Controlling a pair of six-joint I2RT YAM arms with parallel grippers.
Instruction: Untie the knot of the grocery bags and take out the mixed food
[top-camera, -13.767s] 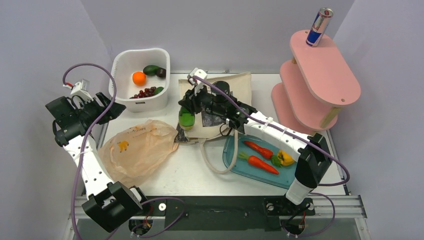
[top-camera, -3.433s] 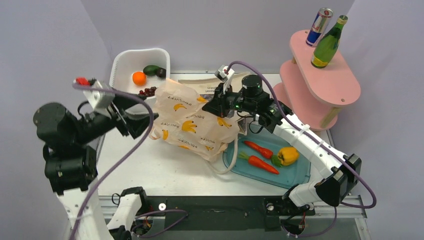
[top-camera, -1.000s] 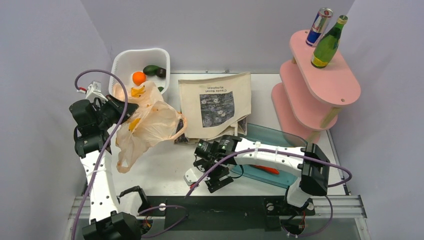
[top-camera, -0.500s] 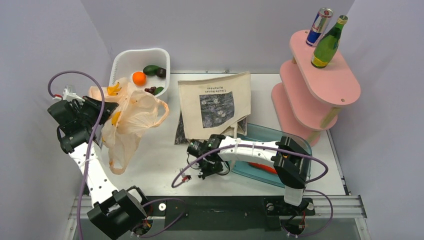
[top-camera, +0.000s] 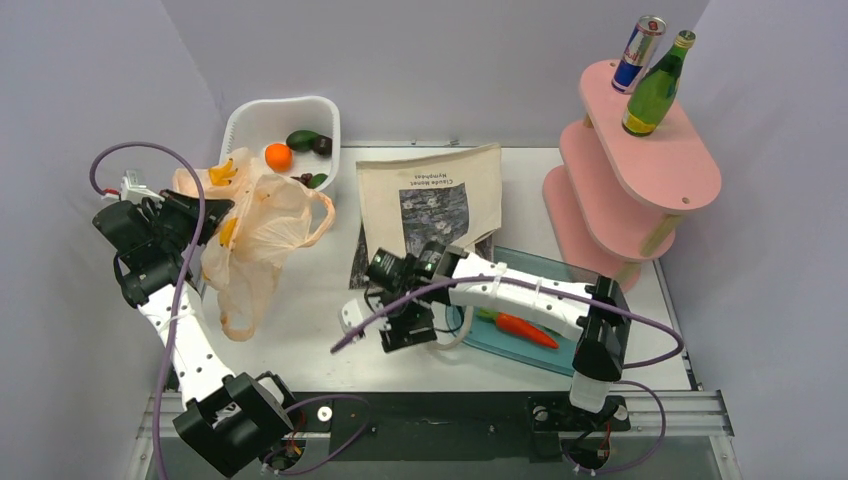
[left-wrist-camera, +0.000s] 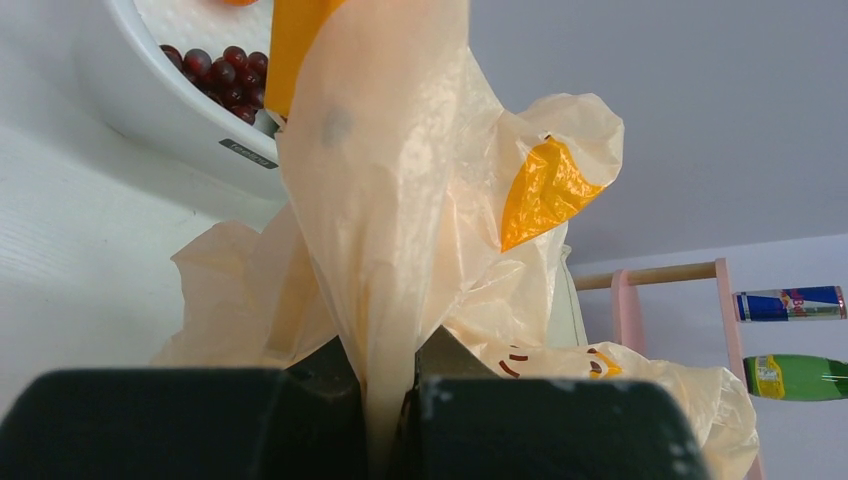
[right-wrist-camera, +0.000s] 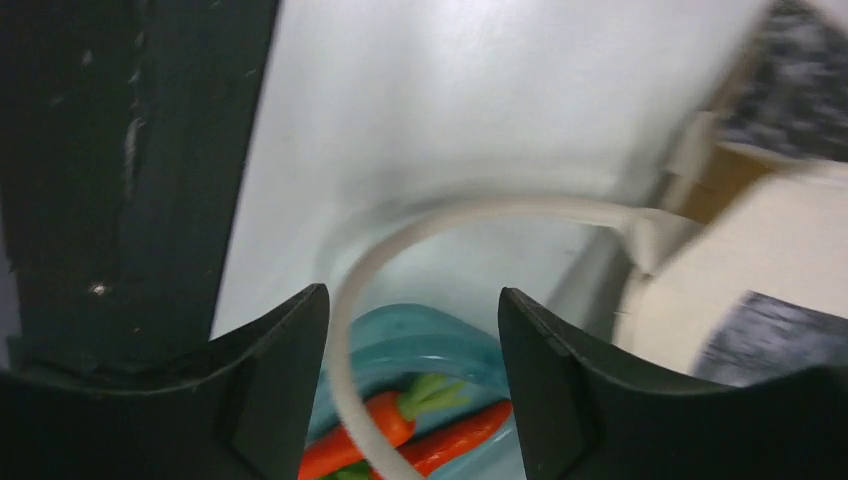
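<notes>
The left tool (left-wrist-camera: 390, 400) is clenched on a gathered fold of the crinkly, translucent peach-orange plastic bag (left-wrist-camera: 400, 200), which it holds lifted at the left side of the table (top-camera: 330, 340). The bag's lower end hangs down toward the table, and one handle loop stands open on the side facing the cream canvas tote (top-camera: 430, 205).

Just behind the bag is a white plastic basket (top-camera: 240, 130) holding a round orange fruit (top-camera: 278, 156), a dark green avocado (top-camera: 301, 139) and dark red grapes (left-wrist-camera: 215, 70).

Near the middle of the table, the right tool (right-wrist-camera: 413, 370) has its jaws apart and grips nothing. Beyond it, the tote's cream strap (right-wrist-camera: 450, 215) curls over the edge of a teal plastic tray (top-camera: 530, 352) holding orange carrots with green tops (right-wrist-camera: 370, 430). The tote is propped up behind the tray.

At the far right, a blue-silver can (top-camera: 640, 40) and a green yellow-capped bottle (top-camera: 658, 88) stand on the top tier of a pink tiered shelf (top-camera: 660, 150).
</notes>
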